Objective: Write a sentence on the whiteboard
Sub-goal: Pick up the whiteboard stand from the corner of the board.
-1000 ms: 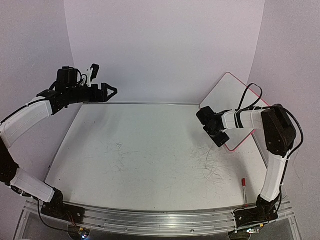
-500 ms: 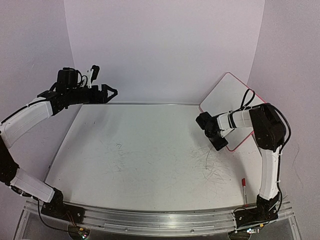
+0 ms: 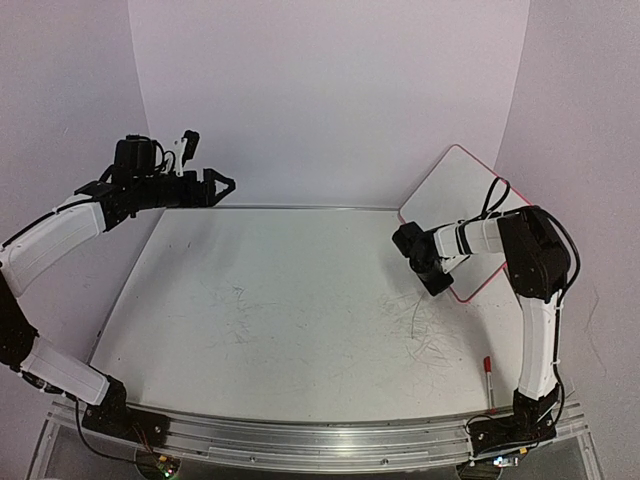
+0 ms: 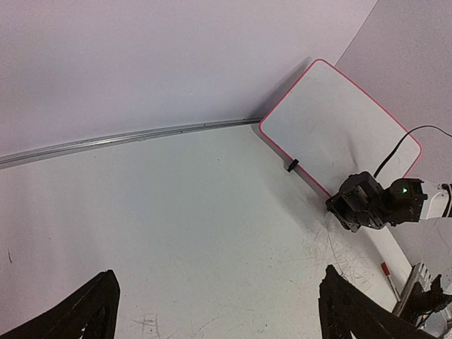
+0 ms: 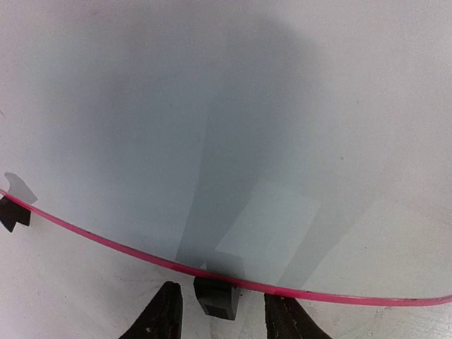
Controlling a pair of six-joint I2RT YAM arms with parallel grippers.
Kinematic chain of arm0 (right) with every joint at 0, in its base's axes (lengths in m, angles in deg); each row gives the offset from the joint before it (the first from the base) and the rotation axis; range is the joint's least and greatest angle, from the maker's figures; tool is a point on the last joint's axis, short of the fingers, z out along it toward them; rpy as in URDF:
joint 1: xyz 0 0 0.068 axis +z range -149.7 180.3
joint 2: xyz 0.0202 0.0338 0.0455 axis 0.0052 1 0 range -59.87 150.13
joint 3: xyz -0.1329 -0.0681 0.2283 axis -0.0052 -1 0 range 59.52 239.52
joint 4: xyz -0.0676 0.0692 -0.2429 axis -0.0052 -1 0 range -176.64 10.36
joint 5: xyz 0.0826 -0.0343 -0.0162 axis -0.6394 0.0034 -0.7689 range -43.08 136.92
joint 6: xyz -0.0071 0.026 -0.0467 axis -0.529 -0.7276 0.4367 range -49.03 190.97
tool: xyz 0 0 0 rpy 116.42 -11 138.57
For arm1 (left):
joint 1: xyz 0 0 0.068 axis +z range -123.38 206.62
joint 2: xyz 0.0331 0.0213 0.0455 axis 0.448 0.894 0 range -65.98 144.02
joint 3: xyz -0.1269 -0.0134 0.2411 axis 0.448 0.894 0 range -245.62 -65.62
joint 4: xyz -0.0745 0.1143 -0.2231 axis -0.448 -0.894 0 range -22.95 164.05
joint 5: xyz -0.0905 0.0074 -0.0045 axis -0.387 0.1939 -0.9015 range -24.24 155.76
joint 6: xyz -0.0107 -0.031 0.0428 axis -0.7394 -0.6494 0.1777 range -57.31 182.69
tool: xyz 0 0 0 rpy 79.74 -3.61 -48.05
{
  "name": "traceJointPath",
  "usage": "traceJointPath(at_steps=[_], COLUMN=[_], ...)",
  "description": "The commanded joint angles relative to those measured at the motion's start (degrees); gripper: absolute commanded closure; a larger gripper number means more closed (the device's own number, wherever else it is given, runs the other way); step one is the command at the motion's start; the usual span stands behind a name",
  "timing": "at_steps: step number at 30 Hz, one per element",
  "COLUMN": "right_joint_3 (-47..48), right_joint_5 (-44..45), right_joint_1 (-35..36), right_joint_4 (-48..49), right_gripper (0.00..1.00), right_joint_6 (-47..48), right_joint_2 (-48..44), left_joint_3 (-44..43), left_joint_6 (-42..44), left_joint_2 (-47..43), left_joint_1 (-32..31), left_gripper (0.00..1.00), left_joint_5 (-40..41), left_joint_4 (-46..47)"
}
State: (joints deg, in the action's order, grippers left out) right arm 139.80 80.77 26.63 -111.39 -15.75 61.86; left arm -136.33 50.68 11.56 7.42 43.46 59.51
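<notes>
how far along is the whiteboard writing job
Done: nothing visible. The whiteboard is blank, propped at the table's back right.
In hand: the right gripper has its fingers either side of a black clip foot on the board's lower rim, gaps showing.
Left: the red marker lies on the table near the right arm's base, and the left gripper is open and empty. The whole sentence remains.

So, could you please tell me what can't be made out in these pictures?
- Whiteboard lower edge: top view, partly hidden behind the right gripper.
- Red marker: top view, too small to tell whether capped.
- Right gripper's fingers: right wrist view, mostly cut off by the bottom edge.
</notes>
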Motion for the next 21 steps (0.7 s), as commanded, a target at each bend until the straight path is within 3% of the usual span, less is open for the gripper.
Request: traceJointPath(at_steps=[1, 10, 16, 21], right_joint_3=[2.0, 1.73, 0.03, -2.21], right_joint_5=[3.45, 3.27, 3.16, 1.37], right_joint_1=[-0.45, -0.43, -0.43, -0.4], right_joint_4=[-1.11, -0.94, 0.52, 3.25], right_gripper=[0.65, 0.8, 0.83, 0.94], right_joint_6=[1.51, 3.42, 4.67, 6.78], right_joint_2=[0.3, 0.02, -1.16, -2.35], left_joint_3=[0.49, 0.58, 0.67, 0.75], left_joint_6=[0.44, 0.49, 0.58, 0.69], left_joint_2=[-1.04, -0.75, -0.46, -0.38], left_joint_1=[-0.16, -0.31, -0.6, -0.71], left_gripper=[0.0, 0.0, 0.01, 0.01], left_joint_5=[0.24, 0.44, 0.51, 0.63], left_joint_4=[0.96, 1.01, 1.04, 1.0])
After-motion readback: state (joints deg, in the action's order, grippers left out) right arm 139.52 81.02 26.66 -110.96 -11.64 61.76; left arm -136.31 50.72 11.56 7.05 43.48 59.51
